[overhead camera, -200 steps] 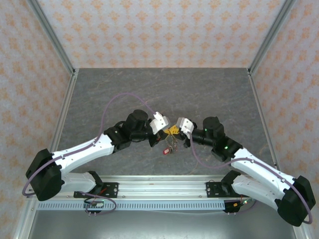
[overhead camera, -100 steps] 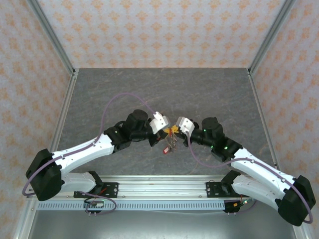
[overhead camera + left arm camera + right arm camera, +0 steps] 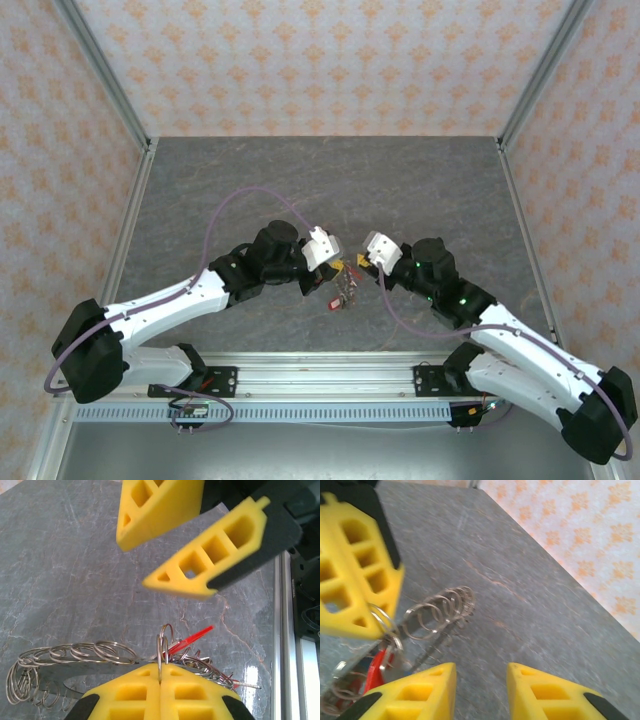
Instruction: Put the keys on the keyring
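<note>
The keys [image 3: 344, 290], one red-tagged, bunch with the keyring [image 3: 75, 652] just beneath the left tool [image 3: 160, 682], which stays pinched on one of its wire loops. The right tool [image 3: 480, 672], closed a second ago, now stands parted and empty, drawn back over the bench [image 3: 250, 180].

keyring [image 3: 107, 649] — shiny metal wire, table [image 3: 60, 555] — matt, marbled

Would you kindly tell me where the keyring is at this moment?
In the left wrist view, the keyring is pinched in the shut left gripper, beside a red key tag, with the open right gripper just beyond.
</note>
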Robot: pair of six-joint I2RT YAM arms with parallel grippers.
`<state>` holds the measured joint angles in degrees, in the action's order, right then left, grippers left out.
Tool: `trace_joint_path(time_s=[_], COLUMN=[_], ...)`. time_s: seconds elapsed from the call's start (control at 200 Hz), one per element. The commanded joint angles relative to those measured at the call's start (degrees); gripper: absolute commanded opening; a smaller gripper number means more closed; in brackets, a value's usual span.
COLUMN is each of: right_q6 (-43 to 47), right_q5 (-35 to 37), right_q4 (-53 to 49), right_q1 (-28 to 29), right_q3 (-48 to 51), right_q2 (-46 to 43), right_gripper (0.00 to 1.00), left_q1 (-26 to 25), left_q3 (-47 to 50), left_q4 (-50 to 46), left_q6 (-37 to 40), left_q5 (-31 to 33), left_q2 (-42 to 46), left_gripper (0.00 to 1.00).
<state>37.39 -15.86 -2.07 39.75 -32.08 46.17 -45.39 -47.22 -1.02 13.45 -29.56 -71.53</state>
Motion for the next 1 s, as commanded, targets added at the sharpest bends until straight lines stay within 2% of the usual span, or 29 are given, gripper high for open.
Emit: trace_joint_path(time_s=[0.0, 0.13, 0.3, 0.4, 0.49, 0.586, 0.681, 0.771, 0.991], right_q6=[0.7, -0.8, -4.9, -6.7, -6.9, -7.8, -6.9, -5.9, -0.5], right_q5=[4.1, -0.9, -15.9, -18.8, -17.9, -14.8, -13.4, -10.6, -6.0], right_q4=[-2.6, -1.7, 0.7, 3.0, 4.6, 7.8, 8.2, 7.3, -0.5], right_q1=[-0.1, 0.0, 0.0, 0.0, -0.1, -0.1, 0.0, -0.1, -0.1], right_q3=[-0.7, 0.0, -0.1, 0.2, 0.4, 1.3, 1.5, 1.8, 1.4], right_q2=[-1.9, -4.1, -4.2, -1.8, 0.1, 1.2, 2.0, 2.2, 1.1], right_gripper=[0.32, 0.32, 0.32, 0.31, 0.33, 0.31, 0.25, 0.11, 0.11], left_q1=[-0.4, -0.4, -0.4, -0.4, -0.5, -0.4, -0.4, -0.4, -0.4], left_q3=[-2.5, -3.0, -3.3, -3.8, -4.1, -4.3, -4.4, -4.5, -4.3], left_q4=[1.3, 0.7, 0.0, -0.4, -0.7, -1.1, -1.3, -1.7, -2.0], left_q6=[0.8, 1.1, 1.3, 1.2, 1.2, 1.4, 1.4, 1.5, 1.7], left_q5=[-1.2, -1.5, -2.0, -2.6, -3.0, -3.3, -3.6, -4.2, -4.0], left_q2=[1.1, 1.0, 0.8, 0.7, 0.8, 1.1, 1.4, 1.5, 1.7], left_gripper=[0.00, 0.00, 0.00, 0.00, 0.00, 0.00, 0.00, 0.00, 0.00])
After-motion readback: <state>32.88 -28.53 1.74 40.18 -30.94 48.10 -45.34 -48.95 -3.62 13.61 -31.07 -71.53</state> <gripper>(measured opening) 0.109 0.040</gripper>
